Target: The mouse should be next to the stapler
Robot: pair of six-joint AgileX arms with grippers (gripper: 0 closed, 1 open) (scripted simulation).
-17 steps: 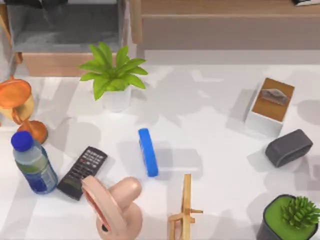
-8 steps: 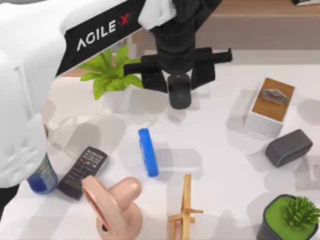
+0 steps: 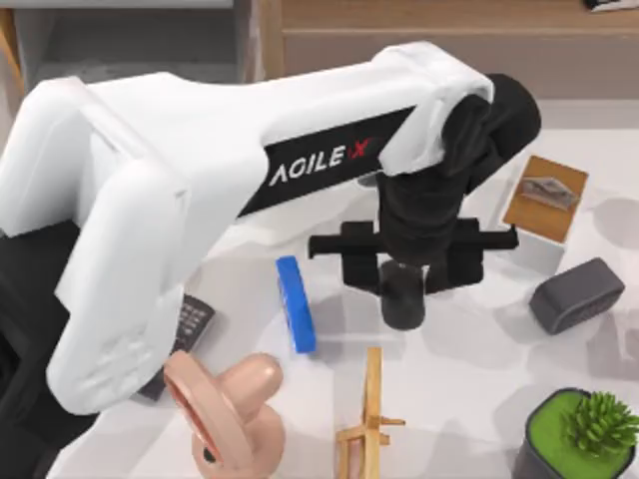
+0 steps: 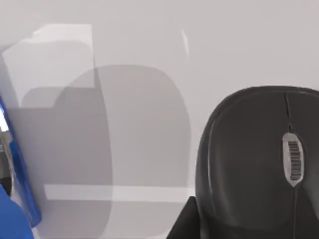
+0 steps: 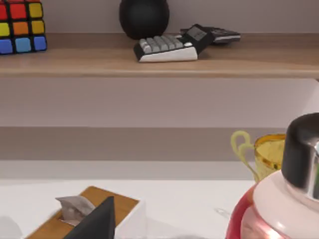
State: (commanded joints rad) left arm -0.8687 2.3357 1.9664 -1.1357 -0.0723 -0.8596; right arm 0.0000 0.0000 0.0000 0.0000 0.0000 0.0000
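The mouse (image 3: 402, 297), a small black oblong, hangs between the fingers of my left gripper (image 3: 403, 281), which is shut on it. It sits to the right of the stapler (image 3: 296, 304), a long bright blue bar lying on the white table, with a gap between them. In the left wrist view the mouse (image 4: 259, 164) shows large, with its scroll wheel visible. Its shadow falls on the table beside it, and the stapler (image 4: 17, 199) is at the frame's edge. My right gripper (image 5: 94, 221) is a dark tip near the tissue box, parked off the table's right.
A dark grey rounded block (image 3: 577, 294) and a tissue box (image 3: 544, 205) stand at the right. A potted plant (image 3: 579, 434) is at front right, a wooden stand (image 3: 367, 419) and a pink object (image 3: 225, 409) at the front. The remote (image 3: 190, 324) peeks from under my left arm.
My left arm swung in and carried the mouse from the back middle of the table forward and rightward, down to the stapler's right. The arm now covers the leafy plant and bottle.
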